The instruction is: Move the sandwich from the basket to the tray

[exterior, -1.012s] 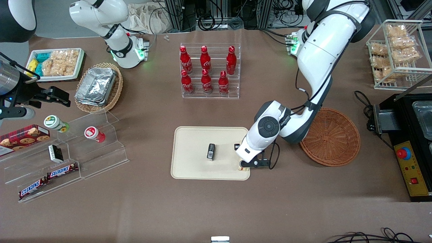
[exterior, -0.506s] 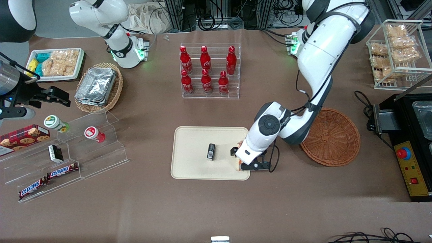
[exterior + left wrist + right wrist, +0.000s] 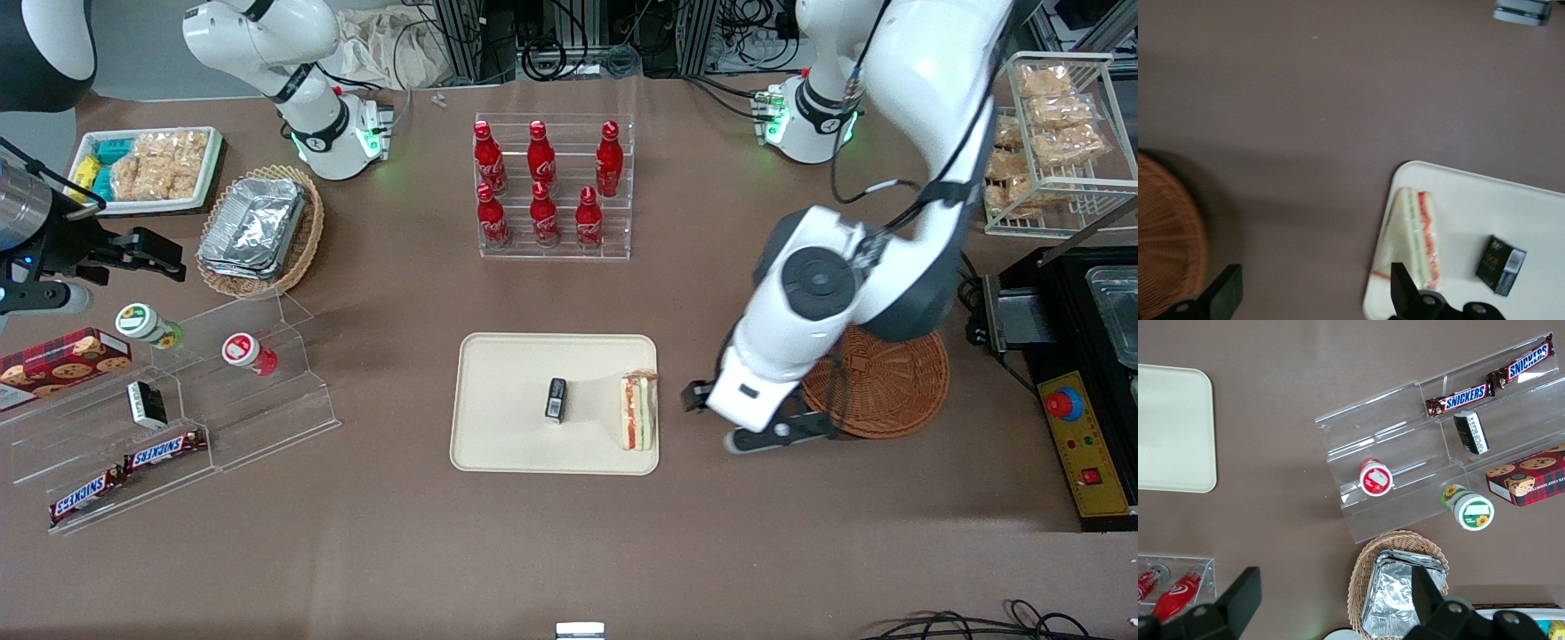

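front view shows the sandwich (image 3: 638, 411) lying on the tray (image 3: 507, 382) at its edge nearest the basket (image 3: 889, 391), while the gripper (image 3: 756, 418) hangs over bare table between them, jaws wide and empty, suggesting the placement is done.

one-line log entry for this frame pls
phase: retreat | sandwich: on tray, released | basket: empty | hand: open, above table between tray and basket

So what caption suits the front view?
Sandwich lies on the tray; open gripper hangs between it and the basket.
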Motion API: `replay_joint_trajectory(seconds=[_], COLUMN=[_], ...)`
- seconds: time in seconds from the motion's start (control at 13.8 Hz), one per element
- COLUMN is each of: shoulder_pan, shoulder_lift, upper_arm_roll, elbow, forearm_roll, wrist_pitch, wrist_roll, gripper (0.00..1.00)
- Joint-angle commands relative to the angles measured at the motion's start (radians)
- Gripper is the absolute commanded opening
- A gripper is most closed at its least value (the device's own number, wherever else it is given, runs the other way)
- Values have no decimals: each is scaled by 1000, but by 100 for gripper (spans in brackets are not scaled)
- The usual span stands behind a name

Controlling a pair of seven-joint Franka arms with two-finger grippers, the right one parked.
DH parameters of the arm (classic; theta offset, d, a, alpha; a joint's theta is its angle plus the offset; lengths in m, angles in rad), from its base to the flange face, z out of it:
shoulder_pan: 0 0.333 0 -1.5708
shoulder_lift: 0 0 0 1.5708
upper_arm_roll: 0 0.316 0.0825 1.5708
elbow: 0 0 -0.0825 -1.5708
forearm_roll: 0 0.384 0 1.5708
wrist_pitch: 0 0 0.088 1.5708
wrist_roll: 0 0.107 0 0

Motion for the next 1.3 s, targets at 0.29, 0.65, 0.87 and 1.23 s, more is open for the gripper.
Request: replay_joint_trajectory(seconds=[0.29, 0.65, 0.87, 1.23], shoulder_pan=[145, 133, 86, 60], shoulder_lift=[-255, -414, -494, -496], upper_arm_roll=[8, 132, 222, 281], elbow=[-25, -68, -132, -132], forearm_roll=[-108, -119, -145, -168], wrist_pitch=[-386, -524, -532, -539], wrist_roll=[291, 418, 489, 544], gripper=[100, 100, 100, 100])
